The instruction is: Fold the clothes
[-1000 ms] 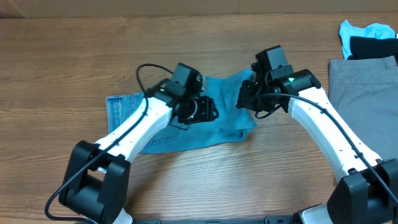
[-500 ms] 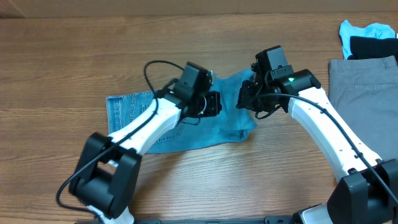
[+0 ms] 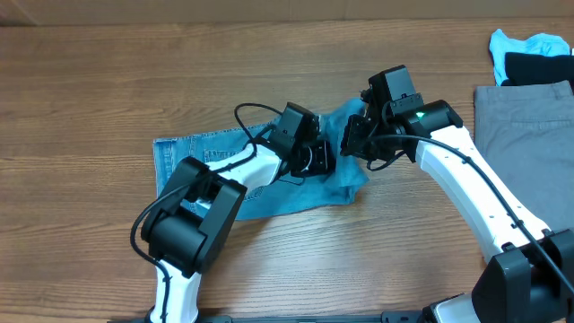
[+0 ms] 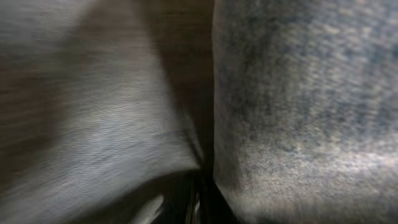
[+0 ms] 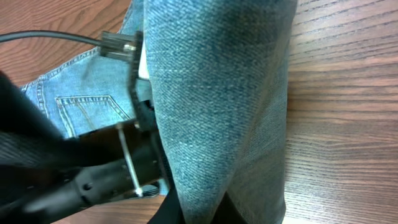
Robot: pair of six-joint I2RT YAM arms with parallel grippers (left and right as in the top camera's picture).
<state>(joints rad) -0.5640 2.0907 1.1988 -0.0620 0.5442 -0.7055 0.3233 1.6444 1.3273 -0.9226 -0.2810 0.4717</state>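
**A:** Where are the jeans (image 3: 193,157) to be found?

**B:** They are spread across the middle of the tabletop (image 3: 108,81). The waist end is laid flat towards the left, and the other end is gathered up into a raised bunch between the two arms.

**A:** Why is that end raised?

**B:** It appears to be pinched by the right tool (image 3: 352,144). In the right wrist view a long fold of denim is seen running down and narrowing in between the dark fingers. It is judged that the cloth is being held still, raised, while the left tool closes on it.

**A:** And the left tool (image 3: 325,160)?

**B:** It is pushed in against the same bunch, just beside the right one. Its own view is filled with blurred cloth, but it is pressed nearly together. It may be meant to take a second hold on the fold.

**A:** How do the jeans look?

**B:** Light blue denim with a diagonal weave is shown, paler on the turned-over side. A stitched back pocket (image 5: 87,109) is seen on the flat part. A grey garment (image 3: 525,117) is left well apart at the right edge.
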